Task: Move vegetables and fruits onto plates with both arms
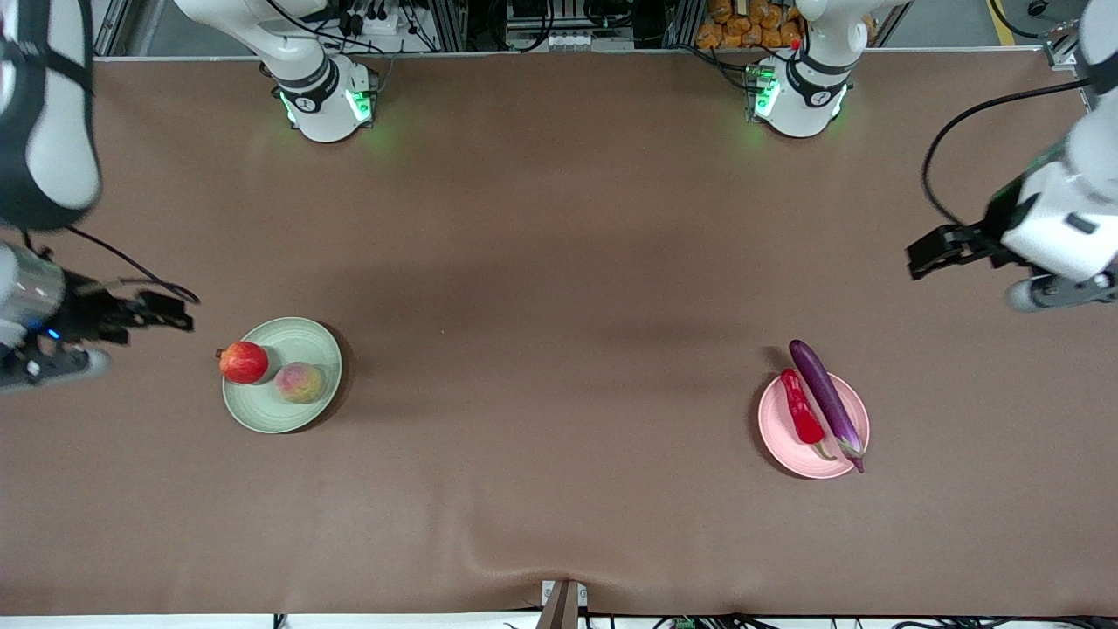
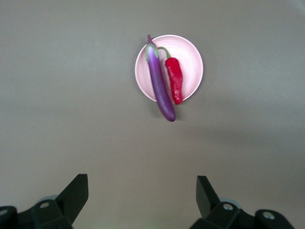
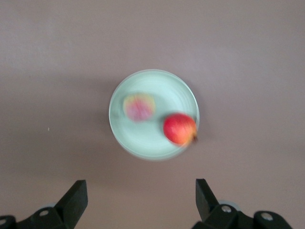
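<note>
Green plate (image 1: 301, 336) holds fruit, pink plate (image 1: 852, 411) vegetables — jaws spread, clear.

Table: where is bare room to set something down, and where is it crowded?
Widest bare stretch: the table between the green plate and the pink plate. The green plate, with pomegranate and peach, keeps some free rim. The pink plate is crowded by eggplant and pepper.

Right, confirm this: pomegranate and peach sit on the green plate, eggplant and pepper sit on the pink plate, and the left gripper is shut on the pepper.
Wrong on the last part. The left gripper is open and holds nothing, as the left wrist view shows; the pepper lies on the pink plate beside the eggplant. The rest stands.
</note>
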